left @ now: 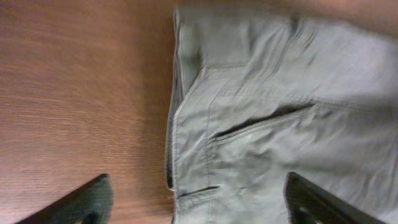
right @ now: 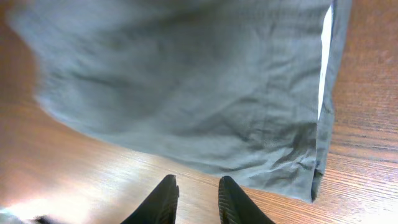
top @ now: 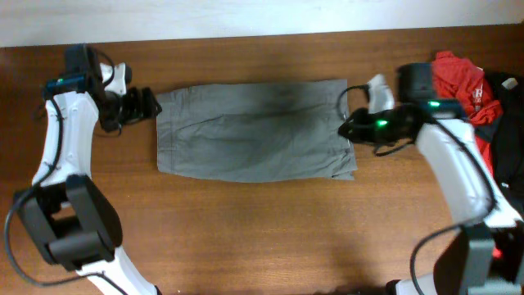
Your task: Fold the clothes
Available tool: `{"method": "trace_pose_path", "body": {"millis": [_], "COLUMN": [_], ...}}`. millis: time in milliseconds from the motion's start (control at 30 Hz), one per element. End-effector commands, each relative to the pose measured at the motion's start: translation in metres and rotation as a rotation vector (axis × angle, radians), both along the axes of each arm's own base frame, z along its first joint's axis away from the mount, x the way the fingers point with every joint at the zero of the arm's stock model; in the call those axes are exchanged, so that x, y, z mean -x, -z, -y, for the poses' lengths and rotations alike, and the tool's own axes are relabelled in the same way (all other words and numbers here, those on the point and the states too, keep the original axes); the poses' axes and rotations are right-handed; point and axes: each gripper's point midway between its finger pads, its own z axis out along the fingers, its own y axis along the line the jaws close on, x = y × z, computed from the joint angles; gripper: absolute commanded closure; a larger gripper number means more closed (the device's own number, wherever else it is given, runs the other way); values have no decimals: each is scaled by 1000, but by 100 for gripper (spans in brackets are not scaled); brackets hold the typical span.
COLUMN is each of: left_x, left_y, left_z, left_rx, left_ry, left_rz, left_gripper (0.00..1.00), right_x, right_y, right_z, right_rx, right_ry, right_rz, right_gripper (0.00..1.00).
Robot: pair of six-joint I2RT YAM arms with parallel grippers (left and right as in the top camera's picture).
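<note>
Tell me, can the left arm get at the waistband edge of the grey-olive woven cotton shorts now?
Probably yes: the left gripper is open right at that edge of the shorts, and nothing lies between them.

Soft, even light is bathing the table (top: pixel 246 229) from overhead, a dim patch shading the shorts (top: pixel 282 102); glare is streaking the right wrist view, and blur is smearing both wrist views.
</note>
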Motion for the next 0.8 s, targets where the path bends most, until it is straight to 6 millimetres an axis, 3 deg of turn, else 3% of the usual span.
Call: {"method": "trace_pose_path", "body": {"millis": [0,100,267,333,467,600,767], "left_x": [5,0,-12,-11,5,21,23], "left_y": [42,73,100,110,146,181,189], "left_z": [27,23,19,23,51,76,83], "left_rx": [178,197,183,190,243,259,261], "left_ry": [187,198,203,208,247,292,306], "left_rz": [-22,-40,-23,-44,-147,-234,-247], "left_gripper": [4,4,3,3,4,22,45], "right_x": [-4,-15,-14,-12,-10,-10,-10], "right_y": [53,86,129,136,141,141,141], "right_z": [19,11,10,10,10,10,10], "right_rx": [256,263,278,280,282,282,282], "right_ry": [115,97,75,73,71,71,71], "right_rz": [-122,-156,-236,-254,-268,-268,-269], "right_gripper": [96,96,96,96,96,96,96]}}
